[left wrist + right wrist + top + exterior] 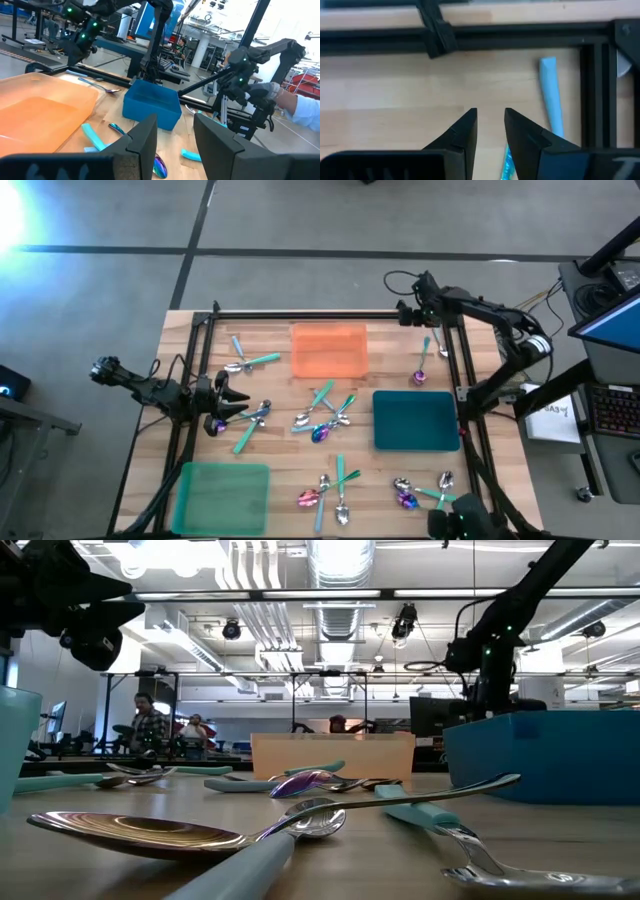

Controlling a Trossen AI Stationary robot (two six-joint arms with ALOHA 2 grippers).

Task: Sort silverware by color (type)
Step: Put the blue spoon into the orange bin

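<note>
The silverware lies scattered on the wooden table (280,465): plain silver, iridescent purple-pink and teal-handled pieces, in clusters at the middle (325,420), the near side (330,492) and the near right (420,492). My left gripper (232,396) (175,135) hovers open at the table's left, just beyond a purple spoon (215,423) and a silver spoon (258,412). My right gripper (424,318) (490,117) points down at the far right corner, open by a narrow gap, above a teal-handled utensil (427,345) (550,95). It touches nothing.
Three flat trays lie on the table: orange (328,350) at the far middle, teal (415,420) on the right, green (222,495) at the near left. A black rail frame (300,315) borders the table. A person's sleeve (300,107) shows beyond the right side.
</note>
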